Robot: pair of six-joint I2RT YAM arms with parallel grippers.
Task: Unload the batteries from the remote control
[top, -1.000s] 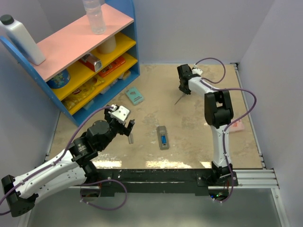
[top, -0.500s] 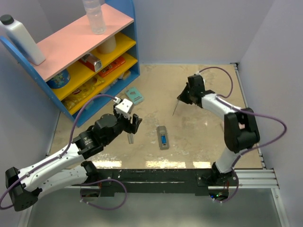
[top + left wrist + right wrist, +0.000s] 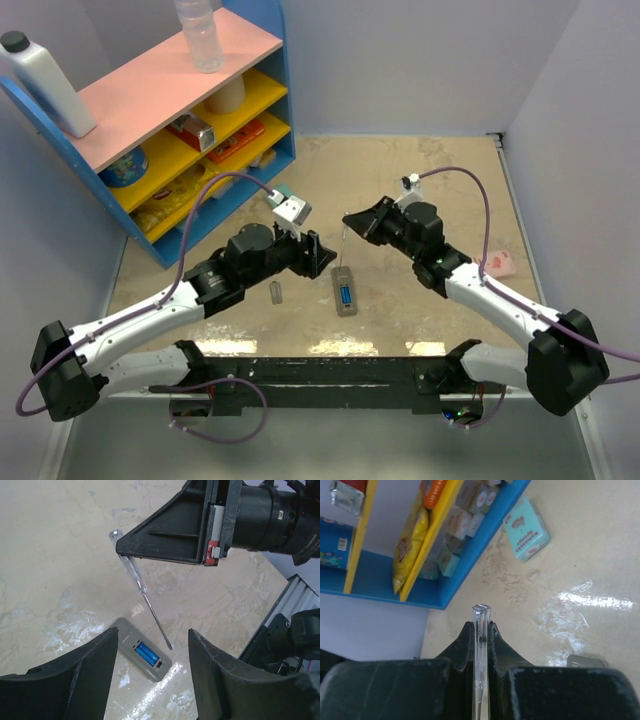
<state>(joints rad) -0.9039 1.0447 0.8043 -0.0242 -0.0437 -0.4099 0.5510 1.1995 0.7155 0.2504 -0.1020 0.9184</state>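
My left gripper (image 3: 321, 258) spread and empty, remote control (image 3: 344, 291) lying near the tabletop's (image 3: 430, 170) front edge, blue batteries (image 3: 147, 653) seated inside, my right gripper (image 3: 480, 630) pinching a thin clear-handled tool (image 3: 134, 576), tip near the remote control.

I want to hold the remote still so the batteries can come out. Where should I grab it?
Probably from straight above, pinching the remote control across its two long side edges near its plain end. It lies flat with the open battery bay facing up, so gripping across the narrow width there leaves the blue batteries uncovered.
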